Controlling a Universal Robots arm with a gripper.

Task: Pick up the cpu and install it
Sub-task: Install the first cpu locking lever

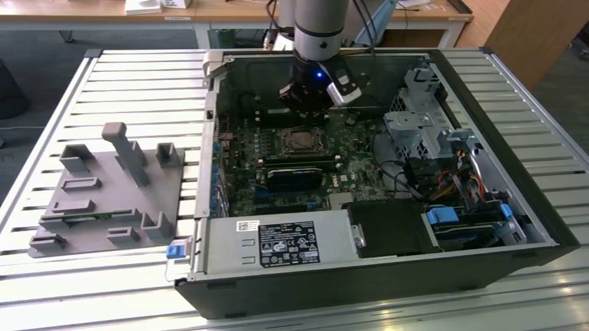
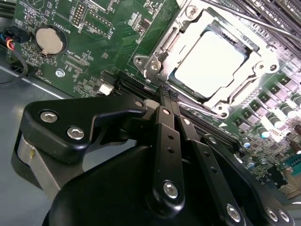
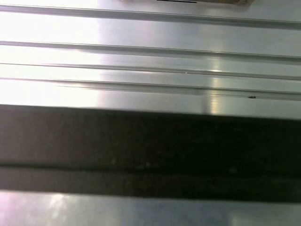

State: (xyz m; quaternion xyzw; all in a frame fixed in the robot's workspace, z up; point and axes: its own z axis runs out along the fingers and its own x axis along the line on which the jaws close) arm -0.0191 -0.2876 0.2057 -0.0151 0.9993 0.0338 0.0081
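The cpu (image 2: 209, 59) lies flat in the motherboard socket (image 2: 155, 63), its silvery top bright inside the metal frame. In the exterior view the cpu (image 1: 299, 141) sits mid-board inside the open computer case. My gripper (image 2: 168, 98) hovers just beside the socket over the green board, its two black fingers pressed together with nothing between them. In the exterior view the gripper (image 1: 308, 107) hangs from the arm above the board, just behind the socket.
A grey tray (image 1: 101, 196) with upright posts and a green memory stick (image 1: 92, 218) lies on the slatted table at the exterior view's left. Case walls (image 1: 214, 124), a power supply (image 1: 276, 243), a drive cage (image 1: 418, 127) and cables (image 1: 414, 179) ring the board.
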